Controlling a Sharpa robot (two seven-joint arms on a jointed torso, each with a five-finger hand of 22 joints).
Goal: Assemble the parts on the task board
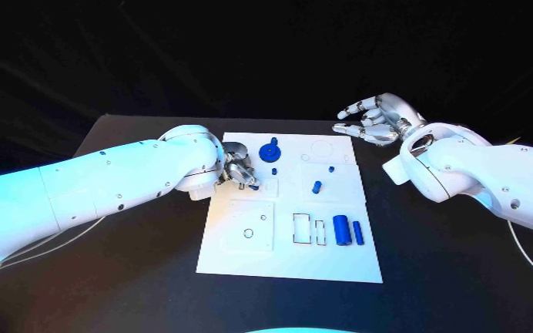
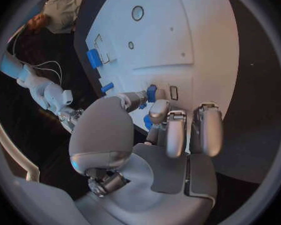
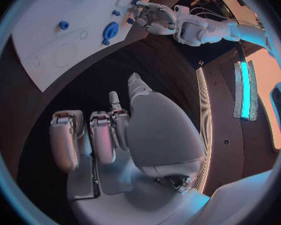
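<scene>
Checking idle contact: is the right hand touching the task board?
Apart. In the right wrist view, the right hand sits over bare black table, with a dark gap before the task board edge.

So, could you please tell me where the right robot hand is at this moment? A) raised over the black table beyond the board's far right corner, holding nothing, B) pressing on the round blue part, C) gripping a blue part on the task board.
A: the right robot hand sits off the task board, fingers apart and holding nothing.
</scene>
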